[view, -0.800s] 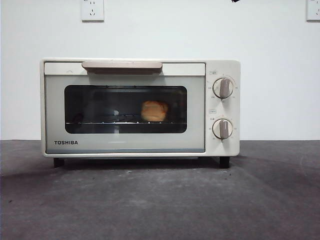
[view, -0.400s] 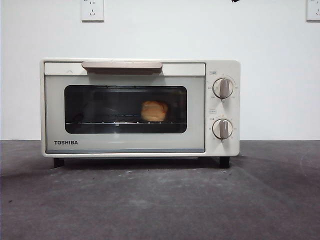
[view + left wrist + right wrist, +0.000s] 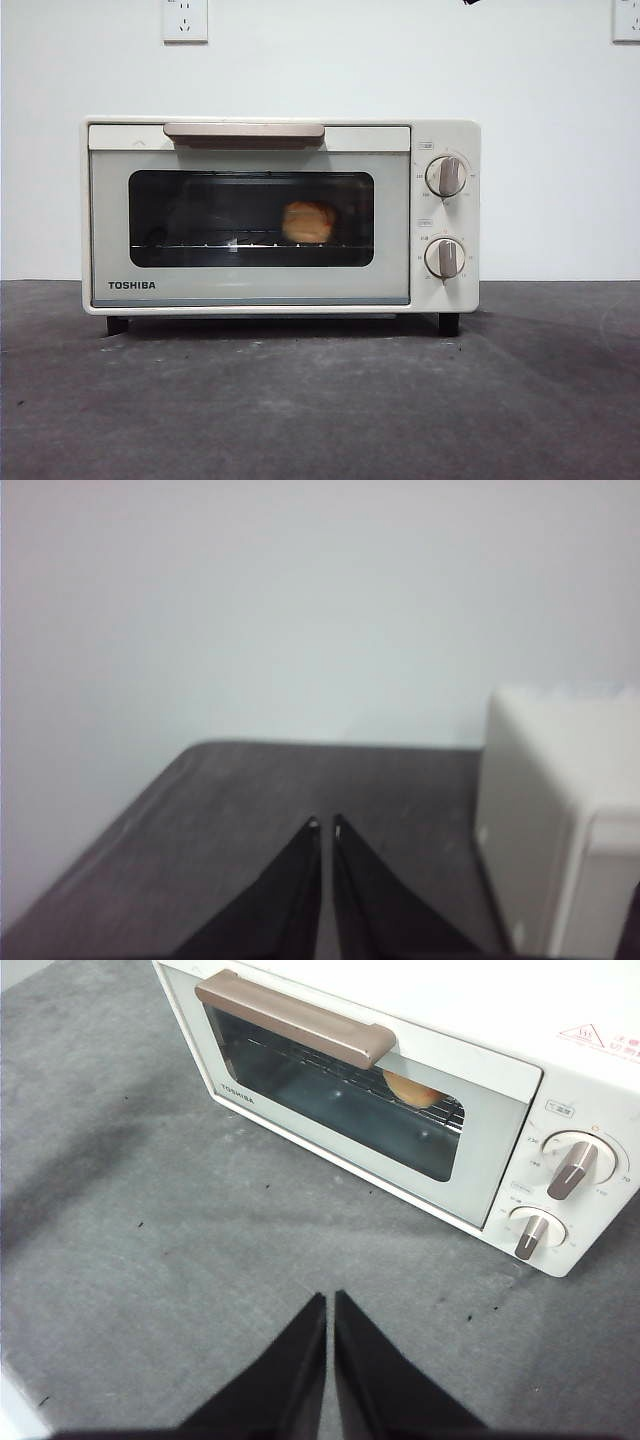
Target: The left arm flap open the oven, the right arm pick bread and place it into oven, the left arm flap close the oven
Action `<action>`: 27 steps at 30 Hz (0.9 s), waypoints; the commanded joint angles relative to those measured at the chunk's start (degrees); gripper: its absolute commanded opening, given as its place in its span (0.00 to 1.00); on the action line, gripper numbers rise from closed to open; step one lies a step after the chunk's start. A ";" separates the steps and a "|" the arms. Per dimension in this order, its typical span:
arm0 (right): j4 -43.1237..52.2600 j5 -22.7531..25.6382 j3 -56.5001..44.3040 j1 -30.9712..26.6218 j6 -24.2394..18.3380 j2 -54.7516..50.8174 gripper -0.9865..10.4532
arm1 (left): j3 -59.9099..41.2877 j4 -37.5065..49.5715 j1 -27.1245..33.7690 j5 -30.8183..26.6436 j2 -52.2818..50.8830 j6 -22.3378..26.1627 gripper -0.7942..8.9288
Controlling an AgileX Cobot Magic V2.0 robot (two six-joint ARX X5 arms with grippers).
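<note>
Bread [image 3: 308,221] sits inside the oven [image 3: 280,215], on the wire rack [image 3: 250,244] behind the dark glass window, toward the side nearer the knobs. The oven door is closed, its beige handle [image 3: 244,130] lying flat along the top edge of the door. Two round knobs [image 3: 446,176] stand one above the other on the panel beside the window. The oven rests on its black feet on the grey surface [image 3: 320,400], against a white wall with sockets [image 3: 185,19] above.

The right tool [image 3: 328,1300] hangs above the surface in front of the oven, well apart from it, its jaws pressed together with nothing between them. From its wrist view the bread [image 3: 415,1088] shows through the glass, just under the end of the handle [image 3: 295,1017].

The left tool [image 3: 325,826] is off beside the oven's side wall [image 3: 530,820], clear of it, jaws likewise clenched on nothing, over bare surface.
</note>
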 commanded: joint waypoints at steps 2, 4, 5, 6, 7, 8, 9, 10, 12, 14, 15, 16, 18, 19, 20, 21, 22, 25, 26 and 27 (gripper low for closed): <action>0.39 0.15 0.24 0.57 0.37 0.46 0.09 | -7.10 2.10 0.46 -1.11 -4.37 1.07 0.11; 0.39 0.15 0.24 0.57 0.37 0.46 0.09 | -10.45 2.01 0.46 -1.14 -6.32 1.09 0.11; 0.39 0.15 0.24 0.57 0.37 0.46 0.09 | -12.07 2.01 0.46 -1.14 -7.19 1.07 0.11; 0.39 0.15 0.24 0.57 0.37 0.46 0.09 | -13.42 1.99 0.46 -1.14 -7.93 1.07 0.11; 0.39 0.15 0.24 0.57 0.37 0.46 0.09 | -14.82 1.97 0.46 -1.11 -8.66 1.05 0.11; 0.39 0.13 0.24 0.57 0.37 0.46 0.09 | -16.06 1.97 0.46 -1.11 -9.29 1.05 0.11; 0.42 0.13 0.24 0.57 0.37 0.46 0.09 | -16.96 1.97 0.46 -1.11 -9.79 1.05 0.11; 0.39 0.15 0.24 0.57 0.37 0.46 0.09 | -17.86 1.90 0.46 -1.11 -10.27 1.05 0.11; 0.39 0.15 0.24 0.57 0.37 0.46 0.09 | -19.28 1.81 0.46 -1.11 -11.08 1.07 0.11; 0.39 0.13 0.24 0.57 0.37 0.46 0.09 | -20.59 1.84 0.46 -1.14 -11.85 1.07 0.11; 0.39 0.15 0.24 0.57 0.37 0.46 0.09 | -21.14 1.84 0.46 -1.14 -12.24 1.07 0.11; 0.42 0.15 0.24 0.57 0.37 0.46 0.09 | -21.75 1.84 0.44 -1.11 -12.74 1.07 0.11; 0.39 0.15 0.24 0.57 0.37 0.46 0.09 | -22.75 1.75 0.44 -1.11 -13.70 1.07 0.11; 0.39 0.15 0.24 0.57 0.37 0.46 0.09 | -23.23 1.86 0.44 -1.11 -14.01 1.07 0.11; 0.39 0.15 0.24 0.57 0.37 0.46 0.09 | -23.63 1.90 0.44 -1.11 -13.99 1.07 0.11; 0.39 0.15 0.24 0.57 0.37 0.46 0.09 | -23.87 1.81 0.44 -1.11 -13.99 1.07 0.11; 0.39 0.15 0.24 0.57 0.37 0.46 0.09 | -24.24 1.86 0.44 -1.11 -13.99 1.05 0.11; 0.42 0.15 0.24 0.57 0.37 0.46 0.09 | -24.35 0.17 0.44 -1.16 -13.99 1.07 0.11; 0.42 0.15 0.24 0.57 0.37 0.46 0.09 | -24.35 -0.20 0.44 -1.16 -13.99 1.07 0.11; 0.39 0.15 0.24 0.57 0.37 0.46 0.09 | -24.35 -0.24 0.44 -1.14 -13.99 0.96 0.11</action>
